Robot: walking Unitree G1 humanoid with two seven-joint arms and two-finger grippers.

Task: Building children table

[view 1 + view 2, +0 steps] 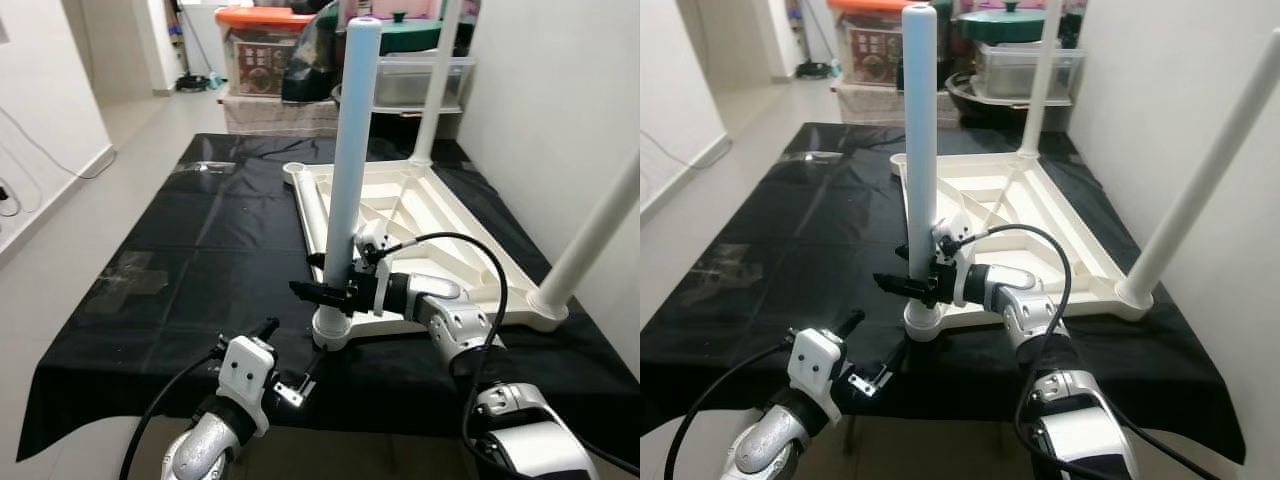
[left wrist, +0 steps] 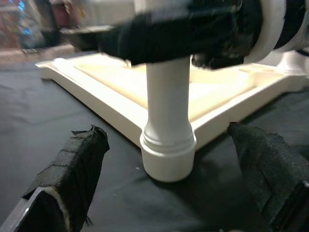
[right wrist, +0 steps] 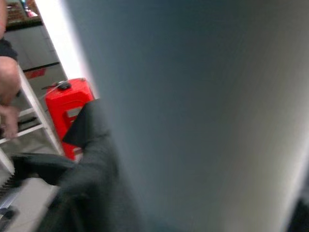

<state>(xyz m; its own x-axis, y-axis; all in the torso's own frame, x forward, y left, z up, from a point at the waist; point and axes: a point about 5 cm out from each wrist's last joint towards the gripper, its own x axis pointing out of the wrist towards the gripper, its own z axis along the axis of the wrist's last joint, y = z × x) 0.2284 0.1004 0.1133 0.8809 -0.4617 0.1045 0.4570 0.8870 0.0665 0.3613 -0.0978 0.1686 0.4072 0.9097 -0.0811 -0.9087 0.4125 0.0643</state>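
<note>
Right gripper [image 1: 325,293] jaws closed around the near table leg [image 1: 350,160], gripping low on the shaft just above its socket — black fingers either side of the white tube, wrist reaching in from the robot's right. In the right wrist view the leg looms as a pale blurred mass against one dark finger [image 3: 91,159]; beyond it a red container [image 3: 70,108].

Left gripper [image 1: 285,365] jaws spread wide, holding nothing, low at the near edge of the bench [image 1: 150,300], pointed at the foot of the same leg. Left wrist view: two black padded fingers [image 2: 72,164] apart, framing the leg's collar [image 2: 168,154] where it meets the tabletop corner, neither touching it.

Leg upright, seated in the near corner socket of the upturned tabletop [image 1: 400,215] — cream plastic, ribbed underside facing up. Tabletop lying flat toward the right half of the bench, on a black cloth [image 1: 210,230] covering the whole surface. Second leg [image 1: 600,225] standing at the right corner, leaning out of frame; third leg [image 1: 437,80] upright at the far corner; left far corner socket [image 1: 295,172] empty.

Past the far edge of the bench: stacked storage boxes, one with an orange lid [image 1: 262,17], and a clear bin [image 1: 420,80]. Pale floor [image 1: 70,270] and white wall on the left.
</note>
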